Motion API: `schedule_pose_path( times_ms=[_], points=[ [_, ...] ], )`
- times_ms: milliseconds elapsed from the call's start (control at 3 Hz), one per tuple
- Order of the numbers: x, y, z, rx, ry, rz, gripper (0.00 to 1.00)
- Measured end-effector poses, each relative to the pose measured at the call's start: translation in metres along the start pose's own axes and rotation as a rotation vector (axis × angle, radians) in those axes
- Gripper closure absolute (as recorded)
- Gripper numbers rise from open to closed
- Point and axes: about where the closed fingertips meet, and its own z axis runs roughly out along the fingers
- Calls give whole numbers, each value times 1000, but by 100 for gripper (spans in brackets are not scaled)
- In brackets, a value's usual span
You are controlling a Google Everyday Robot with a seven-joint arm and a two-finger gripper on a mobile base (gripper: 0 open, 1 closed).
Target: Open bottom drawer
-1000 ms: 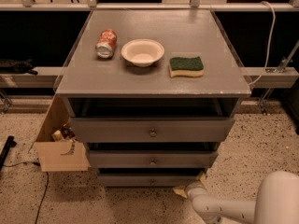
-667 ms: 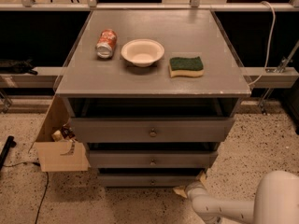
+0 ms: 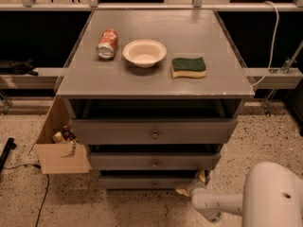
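The bottom drawer (image 3: 142, 182) is the narrowest grey front at the foot of the cabinet, with a small round knob (image 3: 154, 184) at its centre. It stands slightly out, with a dark gap above it. My gripper (image 3: 191, 187) is low at the drawer's right end, next to the cabinet's lower right corner, right of the knob. My white arm (image 3: 222, 205) runs to it from the bottom right.
Above are the middle drawer (image 3: 154, 162) and the widest top drawer (image 3: 154, 131), both slightly out. On the cabinet top lie a can (image 3: 107, 44), a white bowl (image 3: 144, 52) and a green sponge (image 3: 189, 66). An open cardboard box (image 3: 59, 148) stands at the left.
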Motion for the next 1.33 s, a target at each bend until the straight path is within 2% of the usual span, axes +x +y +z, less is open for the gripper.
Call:
schedule_pose_path(
  times_ms=[333, 667, 1000, 1333],
  points=[
    [0, -4, 15, 1, 18, -147, 0],
    [-3, -7, 13, -23, 6, -161, 0],
    [-3, -6, 13, -25, 6, -162, 0],
    [-4, -10, 18, -61, 35, -202, 0]
  ],
)
